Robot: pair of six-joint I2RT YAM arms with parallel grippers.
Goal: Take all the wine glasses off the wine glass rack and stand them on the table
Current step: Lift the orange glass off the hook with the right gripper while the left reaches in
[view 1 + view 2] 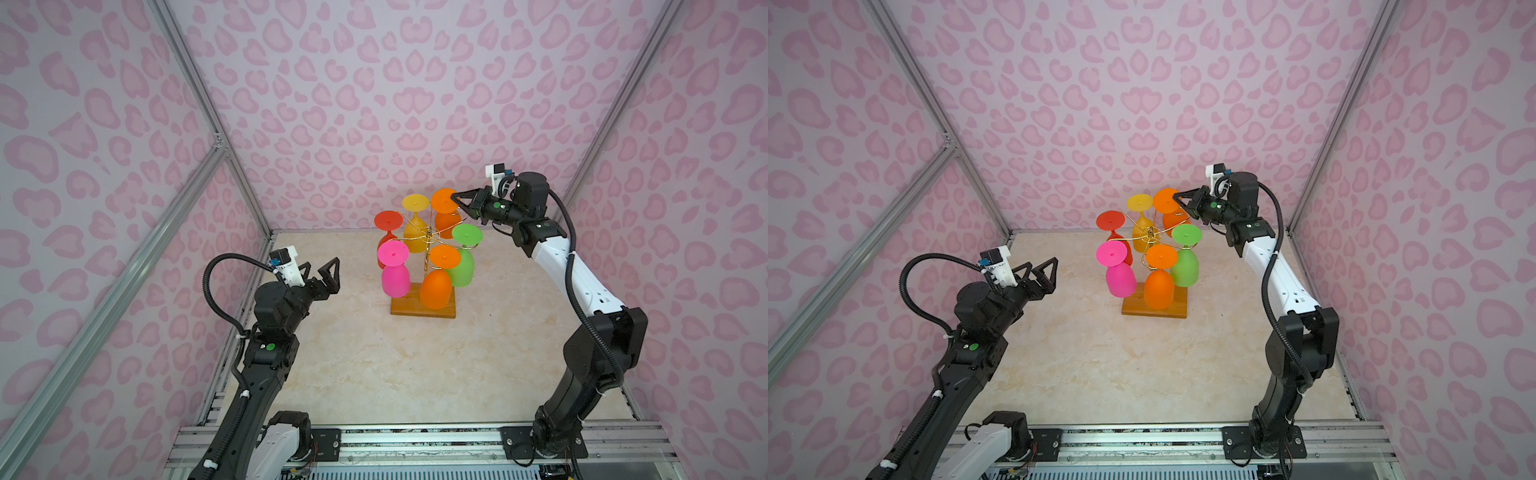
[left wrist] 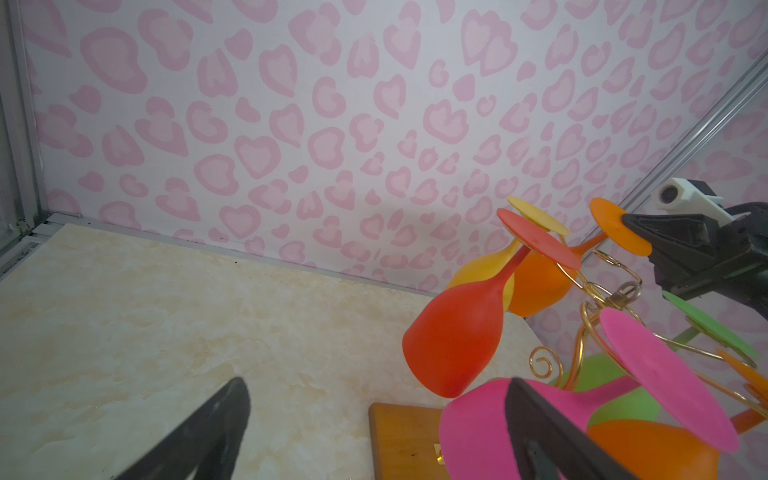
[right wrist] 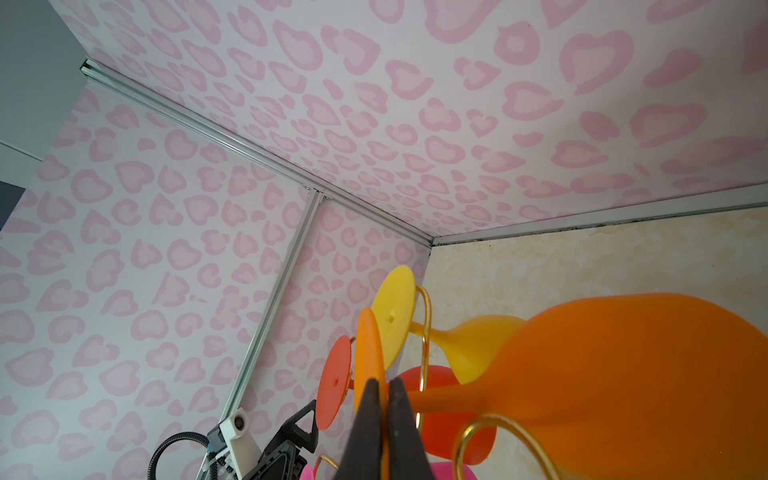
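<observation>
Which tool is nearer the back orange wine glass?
Right. The right tool pinches the back orange glass by its foot; the left tool is open near the pink glass.

One wine glass rack (image 1: 403,307) and one bench (image 1: 353,374). Six wine glasses in all: one red glass (image 1: 388,220), one yellow glass (image 1: 415,202), one green glass (image 1: 467,235), one pink glass (image 1: 392,252), and two orange ones, the far orange glass (image 1: 444,200) and the near orange glass (image 1: 444,256). Two robot arms: left arm (image 1: 266,365), right arm (image 1: 594,291).

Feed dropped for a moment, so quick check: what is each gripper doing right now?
Left gripper: open, holding nothing.
Right gripper: shut on the foot of the back orange glass.
</observation>
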